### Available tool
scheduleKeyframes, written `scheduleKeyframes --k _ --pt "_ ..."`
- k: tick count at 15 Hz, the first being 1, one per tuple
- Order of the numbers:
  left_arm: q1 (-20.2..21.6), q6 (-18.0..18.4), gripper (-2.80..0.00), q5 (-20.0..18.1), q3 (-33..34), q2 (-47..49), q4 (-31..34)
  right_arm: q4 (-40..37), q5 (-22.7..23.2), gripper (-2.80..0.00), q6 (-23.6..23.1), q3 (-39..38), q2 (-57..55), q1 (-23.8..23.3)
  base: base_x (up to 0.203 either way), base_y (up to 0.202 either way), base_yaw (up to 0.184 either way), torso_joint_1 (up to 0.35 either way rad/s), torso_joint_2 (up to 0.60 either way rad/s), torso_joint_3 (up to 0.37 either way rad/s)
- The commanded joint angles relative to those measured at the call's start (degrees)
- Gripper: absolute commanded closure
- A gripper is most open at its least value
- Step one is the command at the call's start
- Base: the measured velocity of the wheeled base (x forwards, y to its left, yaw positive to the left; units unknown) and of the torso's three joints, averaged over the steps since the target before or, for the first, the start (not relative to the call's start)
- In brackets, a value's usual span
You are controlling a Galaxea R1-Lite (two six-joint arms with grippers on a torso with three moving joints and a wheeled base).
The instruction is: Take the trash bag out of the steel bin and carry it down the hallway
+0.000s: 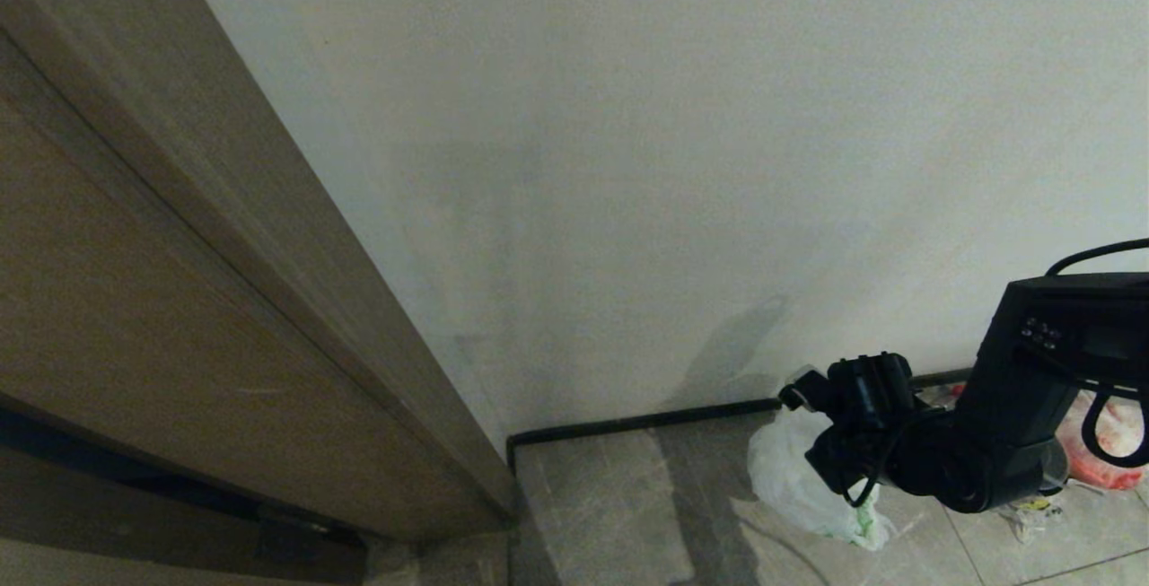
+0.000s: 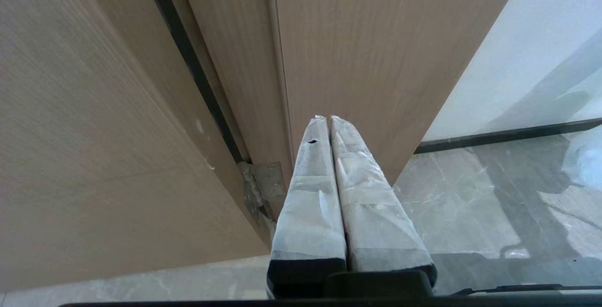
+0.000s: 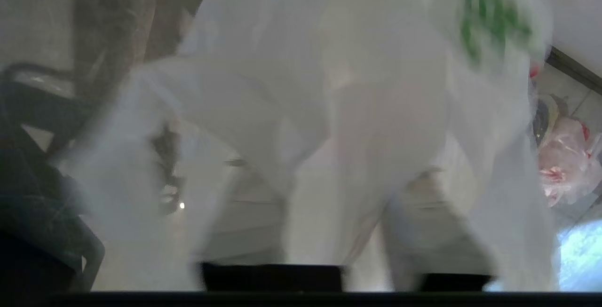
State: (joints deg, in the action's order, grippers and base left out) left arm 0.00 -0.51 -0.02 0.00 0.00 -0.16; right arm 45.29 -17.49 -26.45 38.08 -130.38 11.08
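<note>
The trash bag (image 1: 812,487) lies slumped on the grey floor tiles (image 1: 619,514) at the right of the head view, close to the white wall (image 1: 628,164) and its black baseboard (image 1: 646,422). Its green print shows at the lower edge. The steel bin is in no view, so the bag is judged to be already out of it and brought to this spot.

The right gripper (image 3: 357,232) hangs low over the bag, at its right side. In the right wrist view the thin film drapes across the whole front of the fingers (image 3: 263,222), which stand somewhat apart behind it. Whether plastic is pinched between them cannot be told; the bag's weight appears to rest on the floor, which suggests a setting-down rather than a carry.

The left gripper (image 2: 328,123) is parked with its taped fingers pressed together, empty, pointing at the wooden door frame (image 2: 357,53) to the left. It has no part in the handling.

A reddish-pink bag (image 1: 1109,442) lies farther right against the same wall, partly behind the right arm; it suggests a collection point for rubbish, which would explain the white bag's placement beside it.
</note>
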Motion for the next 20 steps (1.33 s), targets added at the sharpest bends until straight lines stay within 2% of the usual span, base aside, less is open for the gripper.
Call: scheduleKeyframes --k 1,7,9,10,13,16,20 --pt "0.00 -0.02 0.00 0.02 0.00 0.00 -0.02 0.41 0.00 -2.80 -0.27 -0.30 -0.49 0.18 0.000 0.000 0.000 0.000 0.00 0.000" --pt "0.00 -0.02 0.00 0.02 0.00 0.00 -0.02 -0.89 0.25 -2.80 0.95 -1.08 5.52 0.52 0.000 0.000 0.000 0.000 0.00 0.000" --pt "0.00 -0.02 0.00 0.02 0.00 0.00 -0.02 -3.79 0.43 -2.80 4.41 -2.71 11.90 0.52 0.000 0.000 0.000 0.000 0.00 0.000" --pt "0.00 -0.02 0.00 0.02 0.00 0.00 -0.02 -6.05 0.68 0.00 7.01 -3.54 15.88 0.52 0.000 0.000 0.000 0.000 0.00 0.000" --pt "0.00 -0.10 0.00 0.02 0.00 0.00 -0.02 -18.64 1.38 0.00 11.46 -4.55 29.33 0.46 0.000 0.000 0.000 0.000 0.00 0.000" --pt "0.00 -0.02 0.00 0.02 0.00 0.00 -0.02 -27.85 1.62 0.00 15.42 -5.02 44.73 0.41 0.000 0.000 0.000 0.000 0.00 0.000" --pt "0.00 -0.02 0.00 0.02 0.00 0.00 -0.02 -43.99 2.08 0.00 21.21 -6.71 68.89 -1.09 0.000 0.000 0.000 0.000 0.00 0.000"
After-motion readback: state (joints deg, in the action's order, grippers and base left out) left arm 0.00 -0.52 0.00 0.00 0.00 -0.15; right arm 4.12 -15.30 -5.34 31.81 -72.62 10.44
